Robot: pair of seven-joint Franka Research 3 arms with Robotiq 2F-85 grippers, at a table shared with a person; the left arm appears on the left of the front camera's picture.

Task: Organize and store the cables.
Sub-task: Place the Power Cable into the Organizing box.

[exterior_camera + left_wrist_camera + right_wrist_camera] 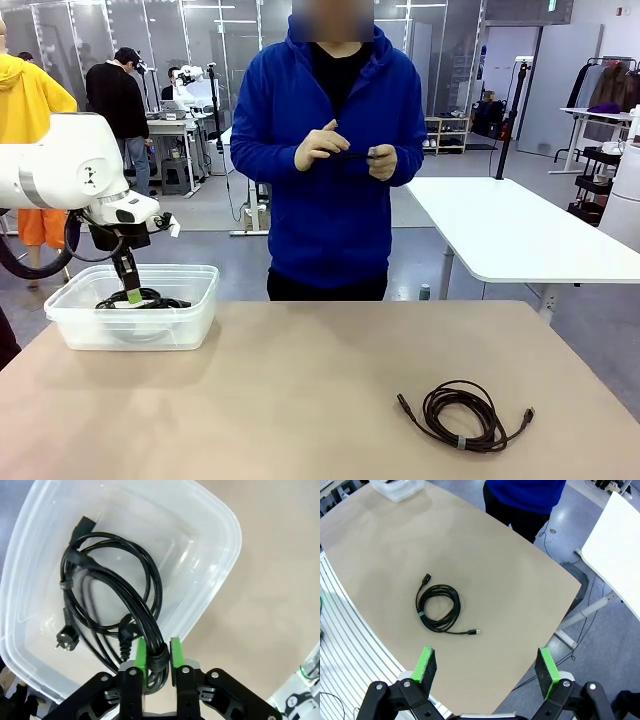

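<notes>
Left arm point(70, 165): glossy white, grey band, black hose point(20, 262) — left gripper point(158, 652) and right gripper point(487, 662) black with green pads point(426, 662); the person point(330, 150) wears a blue hoodie.

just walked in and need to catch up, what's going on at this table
The left gripper is down in the clear bin, its pads either side of a black power cable lying in the bin; how firmly it grips is unclear. The right gripper hangs open above the table, where another coiled cable lies loose. The person opposite holds something dark in both hands.
</notes>
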